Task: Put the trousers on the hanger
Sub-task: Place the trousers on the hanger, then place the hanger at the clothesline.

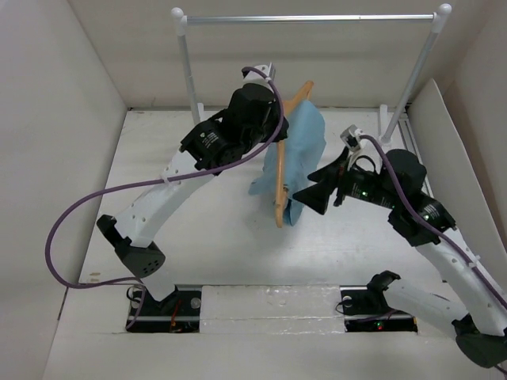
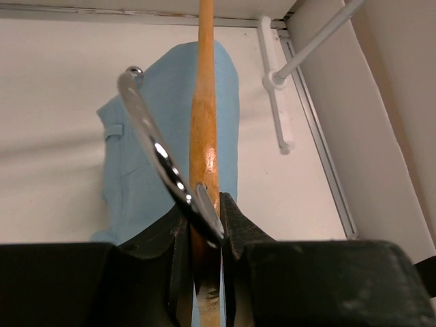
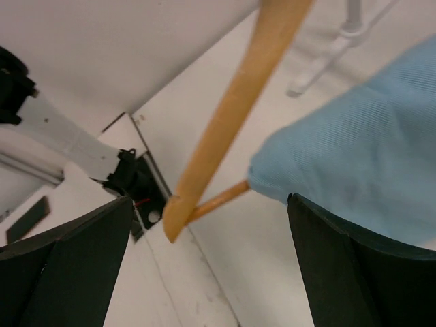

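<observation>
**Trousers over hanger bar, L claw holding, R claw open**

Room: the rail [image 1: 309, 17] runs across the back. In front of it is bare white table [image 1: 214, 237], with most free space on the left-arm side. White side walls [image 1: 444, 134] close in both flanks. The R arm works near the wall by the rail's right-hand foot, so it's tighter there.

Hanger [image 1: 278, 202]: pale wood, in front of the rail at about mid-span. It's tilted, with the top end toward the rail and the low end toward the arm bases. The metal hook [image 2: 157, 150] curves out from the neck.

L gripper [image 2: 204, 211] is clenched on the hanger neck, just under the hook.

R gripper [image 1: 310, 190] has its jaws spread wide and grips nothing. It sits just beside the hanger's low end, on the side of the rail's right post. In the R wrist view the hanger tip and thin crossbar [image 3: 218, 197] show ahead between its fingers [image 3: 68, 266]. Can't tell if there's any contact.

Trousers [image 1: 305, 146]: light blue soft cloth, draped over the crossbar and hanging in a folded slab. A belt loop shows in the L wrist view. Can't tell whether the lower hem touches the table.
</observation>
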Controlling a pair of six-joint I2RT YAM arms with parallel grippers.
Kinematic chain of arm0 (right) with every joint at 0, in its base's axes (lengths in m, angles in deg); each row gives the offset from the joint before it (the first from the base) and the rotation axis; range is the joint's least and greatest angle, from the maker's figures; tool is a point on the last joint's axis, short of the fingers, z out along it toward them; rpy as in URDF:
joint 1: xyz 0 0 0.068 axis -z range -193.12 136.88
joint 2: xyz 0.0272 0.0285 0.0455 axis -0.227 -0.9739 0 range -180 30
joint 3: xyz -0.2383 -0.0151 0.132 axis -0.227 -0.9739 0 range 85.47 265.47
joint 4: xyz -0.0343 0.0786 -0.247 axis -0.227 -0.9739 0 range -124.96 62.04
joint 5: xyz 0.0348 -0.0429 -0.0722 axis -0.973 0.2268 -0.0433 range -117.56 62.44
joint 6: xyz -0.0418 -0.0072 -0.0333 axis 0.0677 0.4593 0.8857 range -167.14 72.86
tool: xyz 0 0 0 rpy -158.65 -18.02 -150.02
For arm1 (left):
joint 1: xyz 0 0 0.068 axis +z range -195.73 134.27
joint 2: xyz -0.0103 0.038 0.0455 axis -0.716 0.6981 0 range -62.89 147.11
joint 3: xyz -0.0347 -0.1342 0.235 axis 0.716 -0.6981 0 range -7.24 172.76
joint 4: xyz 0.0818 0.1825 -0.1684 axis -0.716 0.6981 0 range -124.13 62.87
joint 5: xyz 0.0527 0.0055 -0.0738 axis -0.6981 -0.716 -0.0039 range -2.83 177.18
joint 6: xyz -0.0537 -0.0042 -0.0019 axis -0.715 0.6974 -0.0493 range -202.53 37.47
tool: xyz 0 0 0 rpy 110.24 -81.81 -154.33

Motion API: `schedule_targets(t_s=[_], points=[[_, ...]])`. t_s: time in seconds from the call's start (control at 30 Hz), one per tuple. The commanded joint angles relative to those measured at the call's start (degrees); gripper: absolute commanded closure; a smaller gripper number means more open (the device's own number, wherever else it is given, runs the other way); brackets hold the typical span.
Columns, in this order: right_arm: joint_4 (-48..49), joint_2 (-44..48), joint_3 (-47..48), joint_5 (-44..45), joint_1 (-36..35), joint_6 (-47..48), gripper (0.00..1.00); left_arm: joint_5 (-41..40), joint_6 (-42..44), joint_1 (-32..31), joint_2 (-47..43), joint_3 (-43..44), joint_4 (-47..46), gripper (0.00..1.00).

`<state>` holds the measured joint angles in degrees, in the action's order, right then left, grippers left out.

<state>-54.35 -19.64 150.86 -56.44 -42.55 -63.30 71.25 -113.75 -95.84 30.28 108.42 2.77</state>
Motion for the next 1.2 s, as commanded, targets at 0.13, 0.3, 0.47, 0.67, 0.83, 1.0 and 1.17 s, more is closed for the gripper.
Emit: schedule_targets(t_s=[0.13, 0.3, 0.47, 0.67, 0.83, 1.0, 1.17], points=[[19.8, -7.1, -2.0, 6.0, -12.1, -9.5, 0.0, 2.5, -0.7, 0.1, -0.4, 5.1, -4.5, 1.0], [19.5, -10.7, -2.8, 10.4, -14.6, -8.8, 0.04, 2.9, -0.9, 0.1, -1.6, 3.8, -5.0, 1.0], [24.3, -13.5, -8.1, 11.5, -15.7, -11.7, 0.21, 4.5, -2.1, -0.4, -2.5, 2.5, -6.2, 1.0], [30.0, -12.6, -8.6, 12.9, -16.8, -14.3, 0.93, 4.6, -2.4, -0.4, -3.3, 1.0, -7.1, 1.0], [30.8, -11.3, -4.5, 13.7, -14.3, -16.1, 1.0, 6.8, -1.6, -0.4, -4.8, 0.0, -8.5, 0.73], [33.5, -12.7, -0.4, 8.7, -7.9, -18.6, 1.0, 8.4, 0.0, 0.9, -6.3, 5.1, -8.9, 0.29], [34.9, -16.6, 4.4, 4.5, -0.9, -20.0, 1.0, 10.4, 1.4, 0.9, -9.0, 10.5, -8.5, 0.01]])
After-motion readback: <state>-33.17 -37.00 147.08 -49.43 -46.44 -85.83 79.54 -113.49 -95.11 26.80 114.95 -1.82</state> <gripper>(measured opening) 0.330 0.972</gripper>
